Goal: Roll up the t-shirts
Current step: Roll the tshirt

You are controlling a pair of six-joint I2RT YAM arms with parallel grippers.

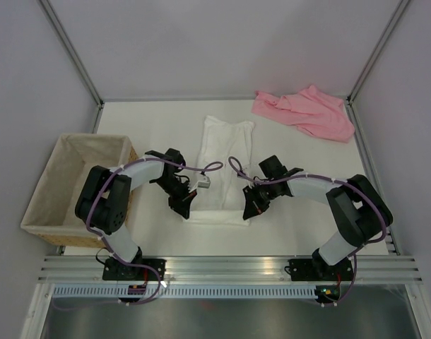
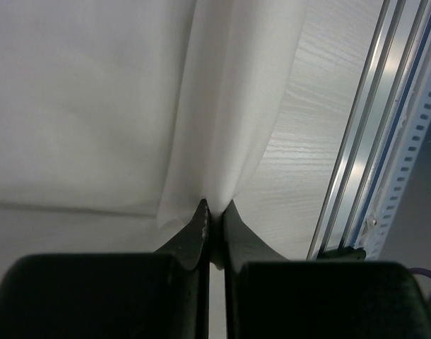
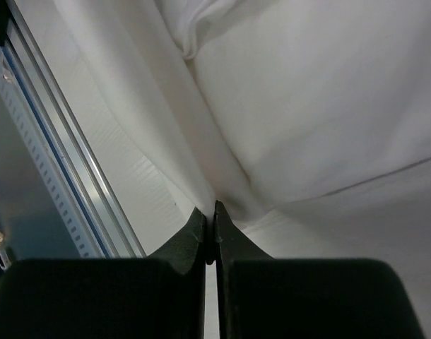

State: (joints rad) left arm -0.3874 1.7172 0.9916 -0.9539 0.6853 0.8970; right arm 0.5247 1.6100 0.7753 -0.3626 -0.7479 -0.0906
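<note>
The white t-shirt [image 1: 221, 159] lies folded into a long strip in the middle of the table, its near end turned up. My left gripper [image 1: 181, 207] is shut on the near left corner of that end; the cloth [image 2: 222, 127] rises from between its fingertips [image 2: 215, 210]. My right gripper [image 1: 251, 210] is shut on the near right corner, with white cloth [image 3: 300, 106] pinched at its tips [image 3: 210, 212]. The pink t-shirt [image 1: 304, 111] lies crumpled at the far right corner of the table.
A cloth-lined wicker basket [image 1: 40, 194] stands at the left edge of the table. A metal rail [image 1: 229, 267] runs along the near edge, also seen in the left wrist view [image 2: 357, 162] and right wrist view [image 3: 67, 176]. Frame posts stand at the back corners.
</note>
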